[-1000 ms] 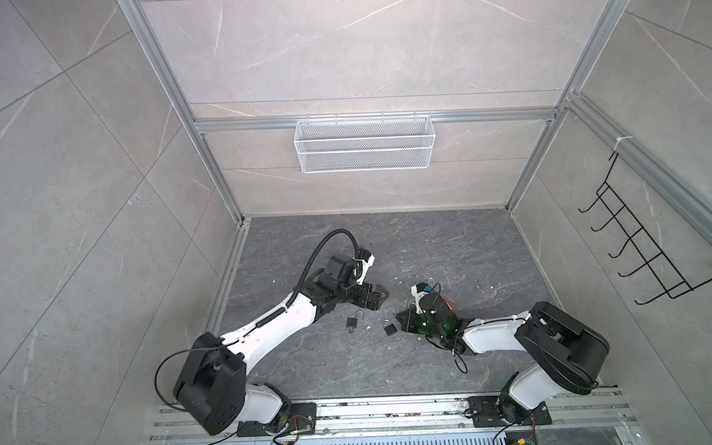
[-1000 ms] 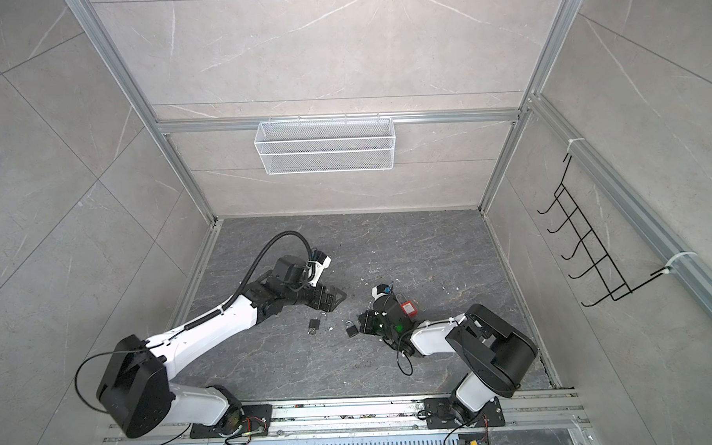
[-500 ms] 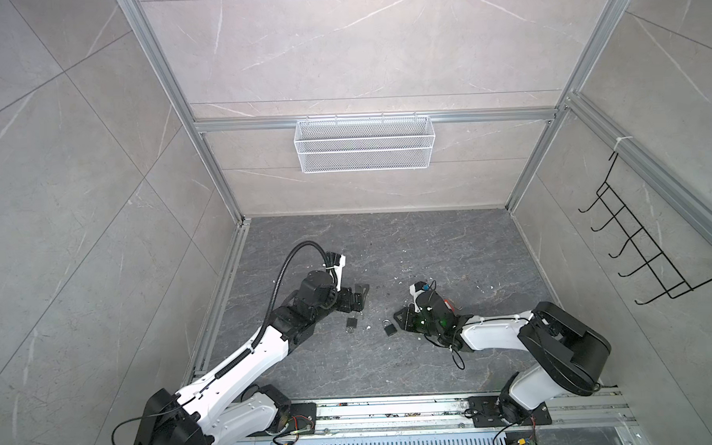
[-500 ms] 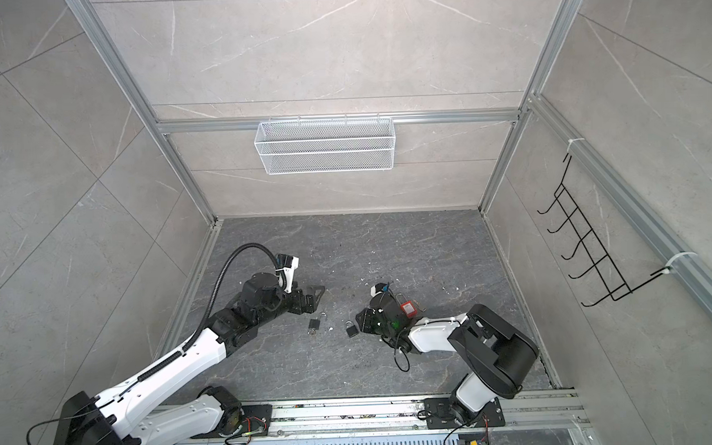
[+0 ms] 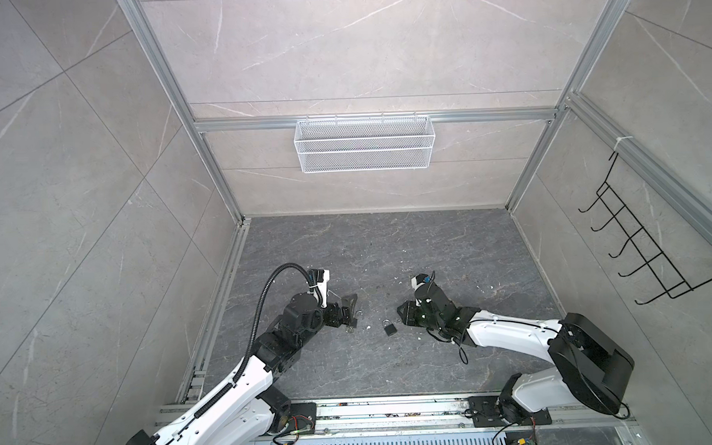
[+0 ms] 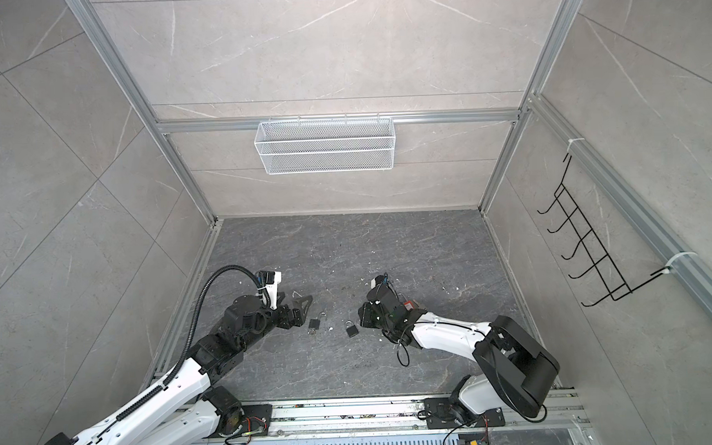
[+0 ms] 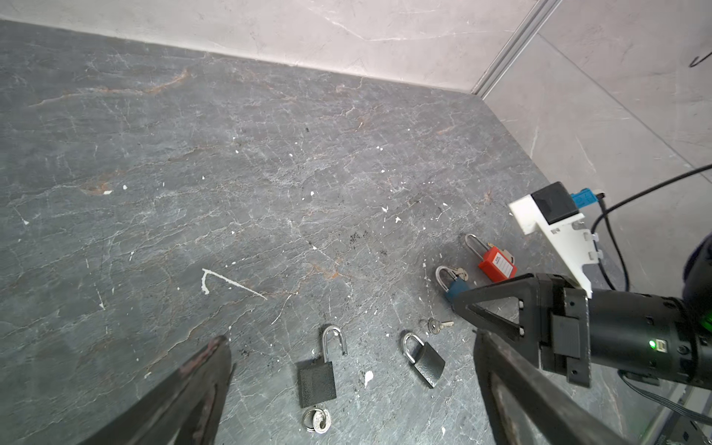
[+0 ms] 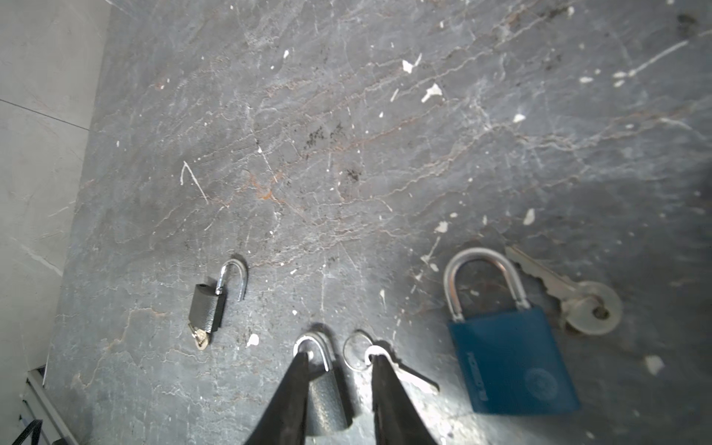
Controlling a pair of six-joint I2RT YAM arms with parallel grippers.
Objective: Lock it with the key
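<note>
Padlocks (image 7: 316, 379), keys (image 7: 435, 326) on grey floor (image 7: 192, 154)

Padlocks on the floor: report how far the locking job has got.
Done: closed grey padlock and blue padlock lie with shackles seated. In hand: nothing; left gripper and right gripper are both open, empty. To do: the open grey padlock, key in its base, has its shackle swung out and needs pressing shut and locking.

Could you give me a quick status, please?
Left gripper open, beside open grey padlock, key inserted. Right gripper open by shut grey padlock, loose key. Nothing blocking.
</note>
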